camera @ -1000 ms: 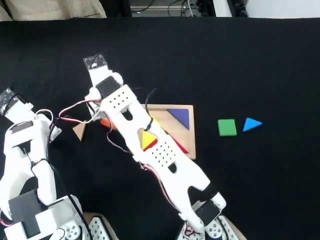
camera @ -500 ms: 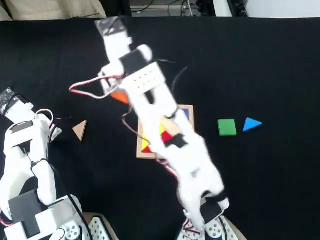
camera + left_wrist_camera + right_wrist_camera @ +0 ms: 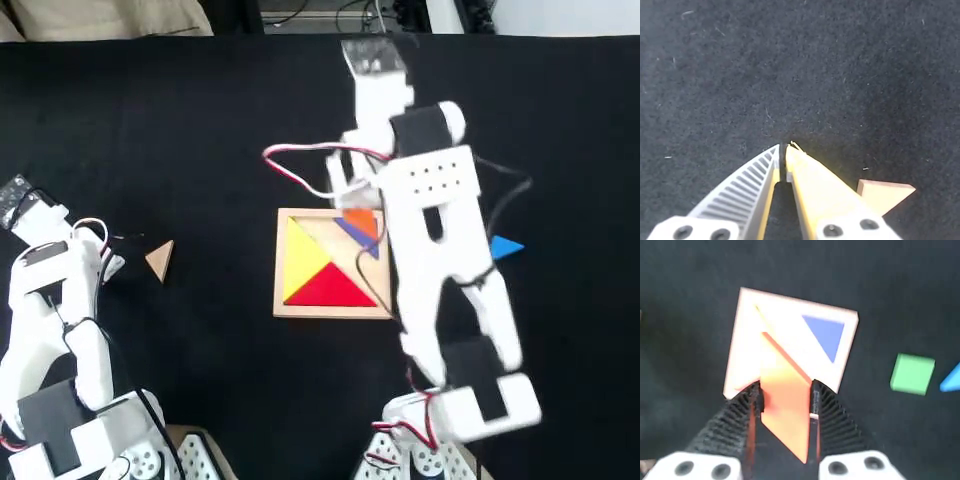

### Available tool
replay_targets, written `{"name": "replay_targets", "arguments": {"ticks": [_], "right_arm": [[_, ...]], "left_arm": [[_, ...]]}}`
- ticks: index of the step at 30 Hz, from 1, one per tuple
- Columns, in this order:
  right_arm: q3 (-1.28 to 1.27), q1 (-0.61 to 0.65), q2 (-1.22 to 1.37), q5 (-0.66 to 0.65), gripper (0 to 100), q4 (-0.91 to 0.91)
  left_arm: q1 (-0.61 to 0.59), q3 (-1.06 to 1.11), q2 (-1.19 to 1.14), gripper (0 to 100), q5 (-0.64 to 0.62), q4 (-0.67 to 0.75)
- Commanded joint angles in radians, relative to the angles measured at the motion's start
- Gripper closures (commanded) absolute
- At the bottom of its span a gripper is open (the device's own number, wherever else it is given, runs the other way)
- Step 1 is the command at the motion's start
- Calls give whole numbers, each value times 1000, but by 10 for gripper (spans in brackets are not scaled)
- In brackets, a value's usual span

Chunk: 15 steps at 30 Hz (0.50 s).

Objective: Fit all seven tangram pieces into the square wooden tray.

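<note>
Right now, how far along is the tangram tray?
Three pieces lie in the tray: yellow triangle, red triangle, dark blue triangle. The right gripper holds the orange piece over it. Remaining on the table: green square, light blue triangle, tan triangle.

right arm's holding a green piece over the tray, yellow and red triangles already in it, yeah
Not green: the piece in the right arm's jaws is orange, as the right wrist view shows. The rest is right.
</note>
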<state>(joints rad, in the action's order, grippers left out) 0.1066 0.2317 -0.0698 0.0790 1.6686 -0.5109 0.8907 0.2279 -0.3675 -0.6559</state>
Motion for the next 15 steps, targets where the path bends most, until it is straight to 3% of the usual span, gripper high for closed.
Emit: {"name": "replay_targets", "arguments": {"ticks": [1,8,15], "right_arm": [[-266,-34,-147,-17,988,-183],[-730,-66,-291,-26,988,-580],[-888,-103,-289,-83,988,-720]], "left_arm": [[13,-21,21,965,2,15],[13,-19,21,965,2,15],[13,-22,21,965,2,15]]}}
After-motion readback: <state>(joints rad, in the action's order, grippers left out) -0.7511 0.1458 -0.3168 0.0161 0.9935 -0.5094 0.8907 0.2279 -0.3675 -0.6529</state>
